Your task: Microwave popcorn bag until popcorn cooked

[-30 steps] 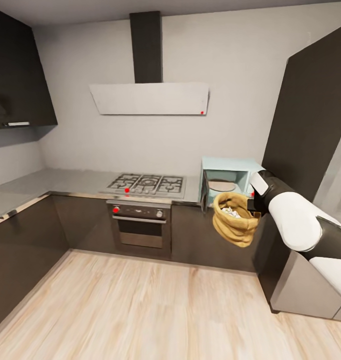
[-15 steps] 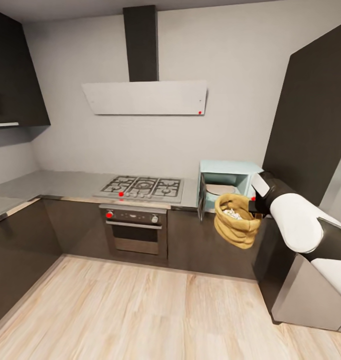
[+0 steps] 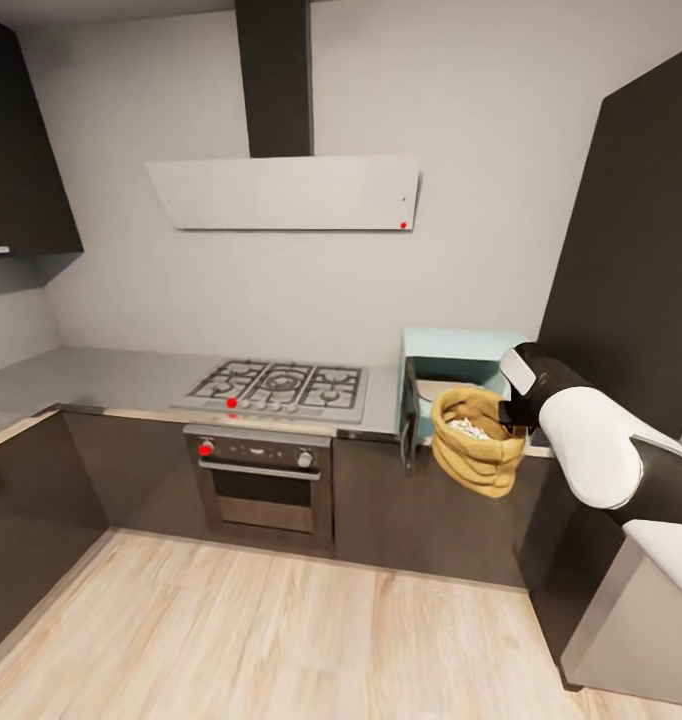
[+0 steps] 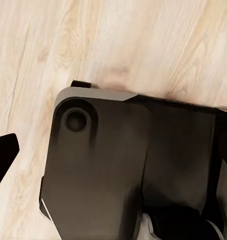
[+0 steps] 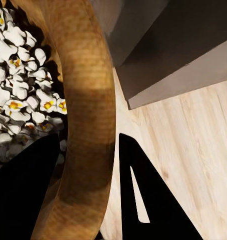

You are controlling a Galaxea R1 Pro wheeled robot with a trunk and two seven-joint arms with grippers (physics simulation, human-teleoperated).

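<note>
The tan popcorn bag (image 3: 474, 443) hangs in the air in front of the pale-blue microwave (image 3: 459, 347), just below its opening. My right gripper (image 3: 509, 414) is shut on the bag's rolled rim, at the side nearest the arm. In the right wrist view the rim (image 5: 88, 100) runs between two black fingers (image 5: 153, 200), one inside the sack and one outside. White popcorn (image 5: 21, 100) fills the bag. The microwave door (image 3: 409, 410) stands open, swung out to the left. The steel countertop (image 3: 101, 375) runs left from it. One dark left fingertip (image 4: 3, 156) shows over the wood floor.
A gas hob (image 3: 279, 386) and a steel-fronted oven (image 3: 264, 480) sit left of the microwave, under a hood (image 3: 281, 192). A tall black cabinet (image 3: 631, 260) stands right of the microwave. Dark cabinets line the left wall. The robot's dark base (image 4: 123, 170) is below the left wrist.
The whole head view has shifted as the robot rolled nearer to the counter. The bag stays held in my right gripper in front of the microwave.
</note>
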